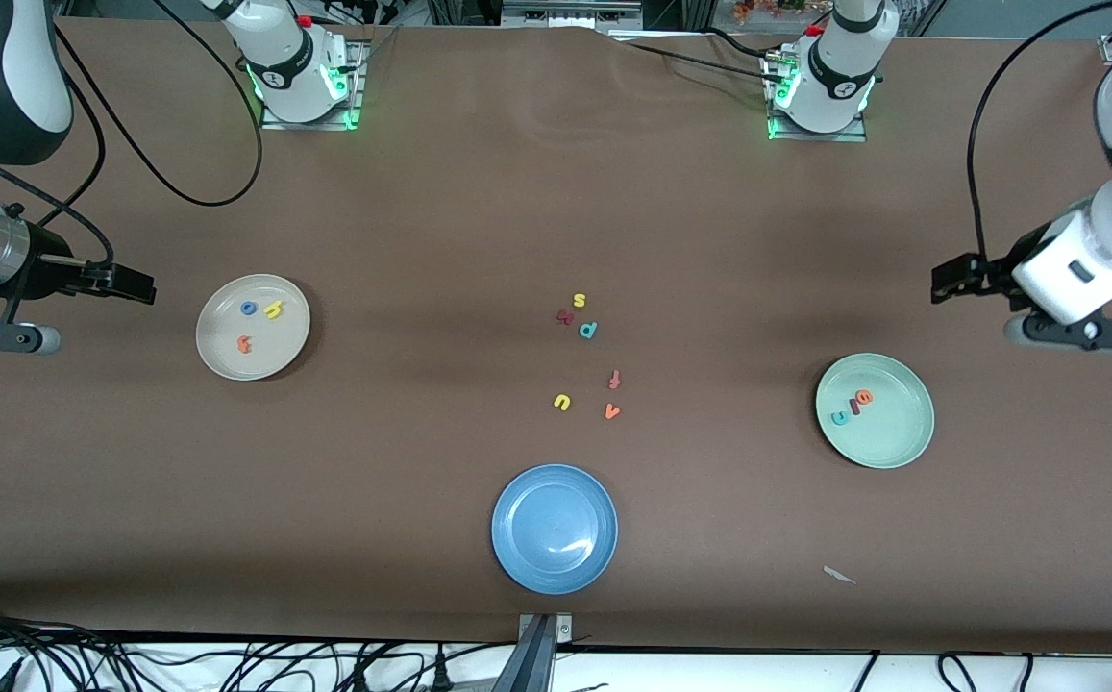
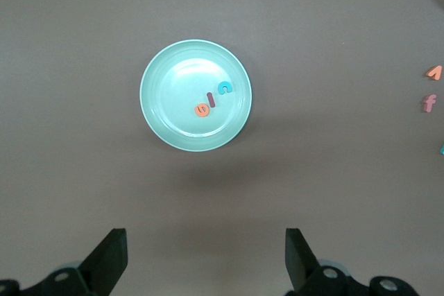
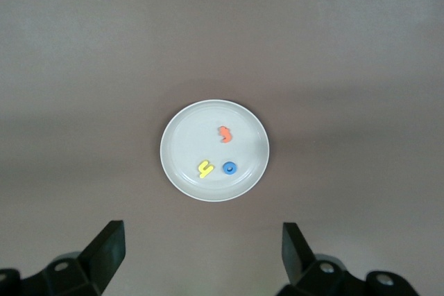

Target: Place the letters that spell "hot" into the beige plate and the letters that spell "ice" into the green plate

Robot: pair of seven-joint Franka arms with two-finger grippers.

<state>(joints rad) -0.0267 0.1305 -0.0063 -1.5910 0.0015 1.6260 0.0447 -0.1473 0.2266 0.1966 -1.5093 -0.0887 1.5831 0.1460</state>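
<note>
Beige round plate [image 1: 253,327] holding yellow h [image 1: 274,308], blue o [image 1: 248,308], orange t [image 1: 244,344]; mint-green round plate [image 1: 874,410] holding teal c [image 1: 839,418], dark red i [image 1: 852,407], orange e [image 1: 865,396]. Sorting apparently complete: best keep left end effector [image 1: 945,284] and right end effector [image 1: 137,285] spread, empty, clear at desk ends.

green plate [image 2: 161,119]: e [image 2: 202,109], i [image 2: 212,100], c [image 2: 225,88] | left tool [image 2: 206,258]: apart

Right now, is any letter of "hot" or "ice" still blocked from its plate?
Nothing visible blocks them: the h, o and t already lie in the beige plate, and the i, c and e in the green plate.
</note>
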